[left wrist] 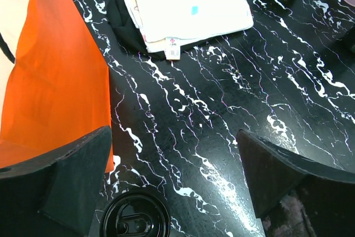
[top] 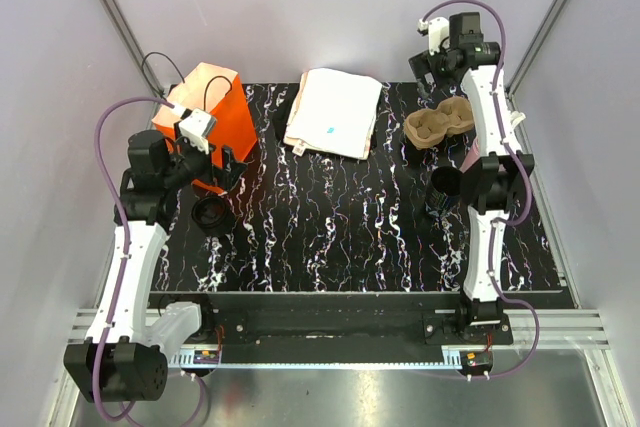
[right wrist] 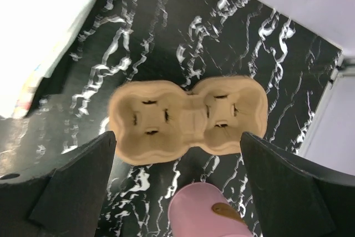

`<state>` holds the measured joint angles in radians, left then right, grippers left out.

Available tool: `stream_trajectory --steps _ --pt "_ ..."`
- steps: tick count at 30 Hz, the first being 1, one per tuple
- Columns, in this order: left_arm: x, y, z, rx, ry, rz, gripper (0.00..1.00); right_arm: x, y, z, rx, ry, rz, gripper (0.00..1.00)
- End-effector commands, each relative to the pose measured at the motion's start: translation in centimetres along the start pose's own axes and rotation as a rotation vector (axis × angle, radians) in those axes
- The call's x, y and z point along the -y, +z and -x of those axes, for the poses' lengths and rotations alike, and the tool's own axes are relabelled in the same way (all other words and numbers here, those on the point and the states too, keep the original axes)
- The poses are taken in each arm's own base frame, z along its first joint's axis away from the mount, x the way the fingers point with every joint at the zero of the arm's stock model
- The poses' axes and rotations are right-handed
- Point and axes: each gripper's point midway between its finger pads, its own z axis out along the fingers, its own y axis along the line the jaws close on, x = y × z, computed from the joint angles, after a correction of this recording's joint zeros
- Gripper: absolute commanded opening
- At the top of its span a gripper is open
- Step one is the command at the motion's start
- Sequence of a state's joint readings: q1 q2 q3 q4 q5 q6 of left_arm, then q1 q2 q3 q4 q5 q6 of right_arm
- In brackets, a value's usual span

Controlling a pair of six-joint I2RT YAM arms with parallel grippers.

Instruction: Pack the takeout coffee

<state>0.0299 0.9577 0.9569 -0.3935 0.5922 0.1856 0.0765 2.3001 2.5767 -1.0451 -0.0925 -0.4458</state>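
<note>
Takeout coffee [top: 445, 190]: one cup, one stack of carriers, one orange bag [left wrist: 55, 76]

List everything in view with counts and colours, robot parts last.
coffee cup: one, black, right side
round lid: one, black, near left
paper bag: one, orange, back left
cloth stack: one, white, back centre
cup carriers: one stack, tan, back right, wells empty
pink cup: one, pink, beside the cup carriers
table: one, black marbled, under everything
left tool: one, black, open, beside the paper bag
right tool: one, black, open, above the cup carriers
</note>
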Motion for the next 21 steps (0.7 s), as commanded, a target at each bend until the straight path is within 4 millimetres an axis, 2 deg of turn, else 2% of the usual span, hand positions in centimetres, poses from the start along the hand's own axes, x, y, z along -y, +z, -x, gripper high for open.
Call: stream_trajectory --steps 1,6,11,21 --pt "0.4 0.3 1.1 0.047 0.040 -0.034 0.99 1.5 1.4 -0.7 -0.038 -0.025 -0.078 1.00" --pt "0.5 0.3 0.9 0.041 0.036 -0.038 0.99 1.8 3.4 -2.1 -0.084 -0.025 -0.097 0.97" --pt "0.6 0.3 1.0 0.043 0.035 -0.042 0.99 2.2 4.7 -3.7 -0.139 -0.032 -0.123 0.89" --pt "0.7 0.3 0.9 0.037 0.031 -0.048 0.99 2.0 7.9 -6.9 -0.228 -0.030 -0.132 0.88"
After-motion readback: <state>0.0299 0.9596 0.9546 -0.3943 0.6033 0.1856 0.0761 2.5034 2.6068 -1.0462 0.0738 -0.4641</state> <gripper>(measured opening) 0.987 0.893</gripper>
